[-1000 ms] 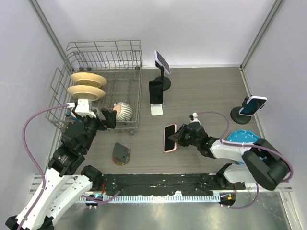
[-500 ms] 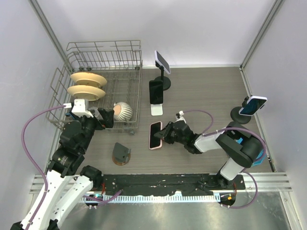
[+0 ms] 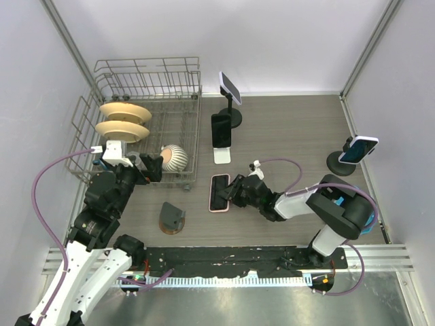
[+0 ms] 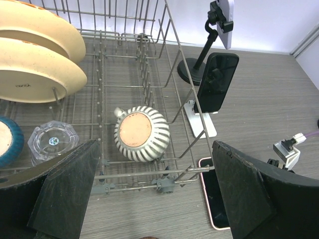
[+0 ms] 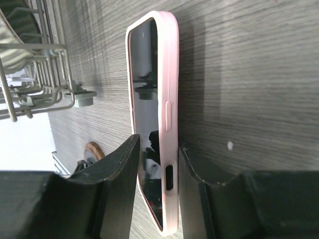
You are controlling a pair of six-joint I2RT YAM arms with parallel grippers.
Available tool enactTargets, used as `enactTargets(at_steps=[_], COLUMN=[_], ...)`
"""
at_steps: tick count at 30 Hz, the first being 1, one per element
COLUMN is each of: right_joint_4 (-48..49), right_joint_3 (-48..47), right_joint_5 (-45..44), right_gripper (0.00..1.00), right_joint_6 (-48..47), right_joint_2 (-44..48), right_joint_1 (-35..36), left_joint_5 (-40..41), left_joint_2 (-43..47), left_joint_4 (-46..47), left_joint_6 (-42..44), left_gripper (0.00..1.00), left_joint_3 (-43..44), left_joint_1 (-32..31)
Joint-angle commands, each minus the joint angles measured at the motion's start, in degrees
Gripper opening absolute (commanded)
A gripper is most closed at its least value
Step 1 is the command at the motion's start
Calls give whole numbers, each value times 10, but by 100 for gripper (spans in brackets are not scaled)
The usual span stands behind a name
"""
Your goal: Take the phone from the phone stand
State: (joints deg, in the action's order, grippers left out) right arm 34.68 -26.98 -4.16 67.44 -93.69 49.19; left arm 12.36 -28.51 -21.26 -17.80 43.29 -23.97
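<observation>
A pink-cased phone [image 3: 219, 193] lies screen-up, low on the table in front of the dish rack. My right gripper [image 3: 235, 193] is opening at its near end; in the right wrist view the phone [image 5: 158, 94] sits edge-on between my fingers [image 5: 119, 169]. It also shows in the left wrist view [image 4: 215, 196]. A small dark wedge stand [image 3: 171, 218] on a wooden base stands empty to its left. My left gripper [image 3: 146, 167] is open and empty at the rack's front edge, its jaws wide apart in the left wrist view [image 4: 154, 199].
A wire dish rack [image 3: 109, 75] at the left holds two cream plates [image 3: 122, 121] and a striped cup [image 3: 177, 157]. A black phone [image 3: 221, 129] leans on a white stand, another phone [image 3: 230, 87] sits on a black stand behind, and a blue phone [image 3: 358, 149] on a stand at the right.
My right gripper has carried the pink phone leftward across the table, toward the rack's front corner, and brought it flat and low on the table. The left arm has barely moved.
</observation>
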Motion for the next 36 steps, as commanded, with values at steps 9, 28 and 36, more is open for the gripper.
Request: enactTargets(at_steps=[9, 28, 36], right_joint_4=[-127, -299, -263], right_joint_3=[24, -90, -220], right_joint_5=[-70, -16, 79], right_gripper=[44, 89, 95], right_joint_6=[-49, -464, -608], right_joint_2=[102, 280, 178], right_joint_1=[35, 76, 155], left_joint_5=[-11, 3, 21], left_joint_2=[-2, 14, 19], left_joint_4=[26, 24, 24], left_joint_6=[-5, -3, -1], left_gripper=[100, 100, 100], left_joint_3=[0, 0, -2], left_joint_1=[5, 11, 12])
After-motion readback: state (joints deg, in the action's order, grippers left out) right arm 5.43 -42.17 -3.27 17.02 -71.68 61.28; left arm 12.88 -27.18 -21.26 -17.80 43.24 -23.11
